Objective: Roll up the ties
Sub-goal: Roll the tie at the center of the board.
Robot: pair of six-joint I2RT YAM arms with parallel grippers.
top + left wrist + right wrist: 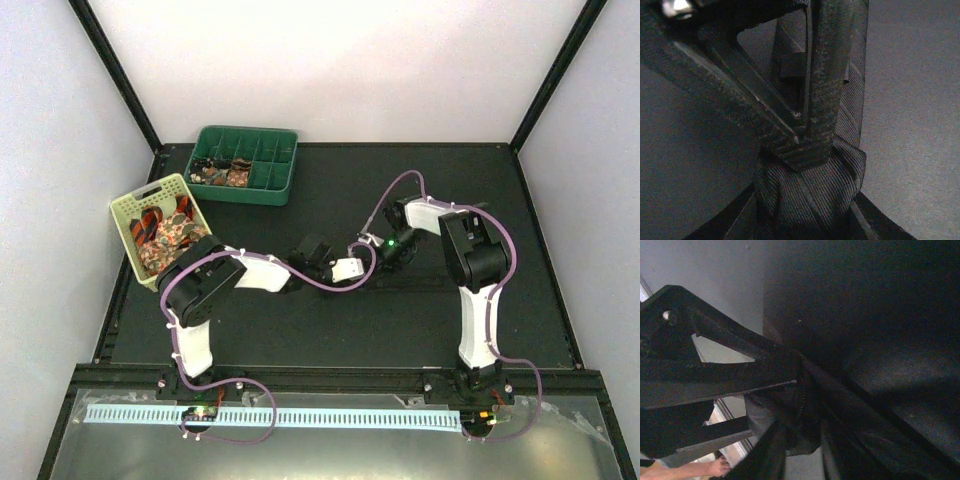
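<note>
A very dark tie (812,192) is wound into a fat roll at mid-table. Its loose strip (855,75) runs away over the black table top. My left gripper (807,222) is shut on the roll, one finger on each side. The right gripper (374,257) meets the left gripper (364,264) tip to tip, and its fingers (825,90) press on the top of the roll. In the right wrist view the dark cloth (790,427) lies between the right gripper's (800,462) fingers, but how far they stand apart is lost in the dark.
A pale yellow basket (125,215) at the left holds several loose striped and floral ties (165,235). A green tray (285,170) at the back holds rolled ties (222,175). White walls close three sides. A person's hand (715,467) shows beyond the table edge.
</note>
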